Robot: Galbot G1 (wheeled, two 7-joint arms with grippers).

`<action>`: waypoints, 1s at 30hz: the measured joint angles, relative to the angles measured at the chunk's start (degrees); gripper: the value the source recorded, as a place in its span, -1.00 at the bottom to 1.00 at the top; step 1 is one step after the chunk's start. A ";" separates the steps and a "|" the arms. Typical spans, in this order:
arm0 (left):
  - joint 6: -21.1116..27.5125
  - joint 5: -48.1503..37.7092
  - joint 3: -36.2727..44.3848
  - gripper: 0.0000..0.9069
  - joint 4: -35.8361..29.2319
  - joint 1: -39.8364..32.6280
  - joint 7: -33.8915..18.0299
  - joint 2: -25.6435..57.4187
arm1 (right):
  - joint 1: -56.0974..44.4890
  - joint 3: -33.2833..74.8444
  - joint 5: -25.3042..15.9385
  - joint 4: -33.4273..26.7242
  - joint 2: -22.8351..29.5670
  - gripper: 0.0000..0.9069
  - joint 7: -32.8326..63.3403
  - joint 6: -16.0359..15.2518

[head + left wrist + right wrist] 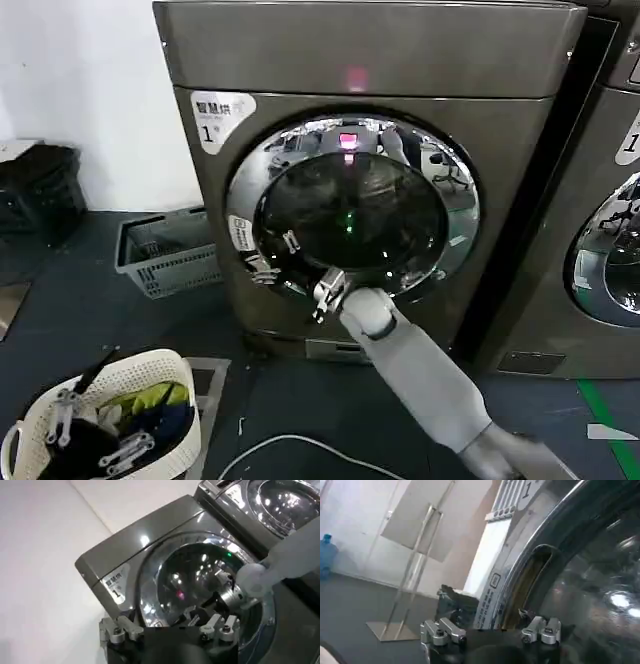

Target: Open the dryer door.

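Nearest, at about seven o'clock in the head view, a cream round woven laundry basket [150, 385] sits on the dark floor with clothes heaped inside. From five o'clock the right arm's pale grey cylindrical forearm [425, 375] rises toward the centre, and the right gripper [325, 295] meets the lower edge of the large round porthole dryer door with its wide shiny chrome rim and dark tinted glass [350, 205]. Whether its claw is open or closed I cannot tell, since the fingers blend into the chrome. The right wrist view looks along the rim [560, 545] from very close, with a narrow gap showing between the rim and the machine's front.

The left gripper [170, 630] hangs over the laundry basket; its claw state I cannot tell either.

Farther back, at nine o'clock, a grey slatted plastic crate [165, 250] stands on the floor beside the grey-brown metal dryer cabinet [360, 50]. At three o'clock the neighbouring machine's chrome door [610, 250] is partly visible.
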 joint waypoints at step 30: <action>2.90 0.51 1.40 1.00 1.19 -2.78 -1.19 0.48 | -4.71 1.72 13.27 9.42 -9.84 1.00 -33.30 7.96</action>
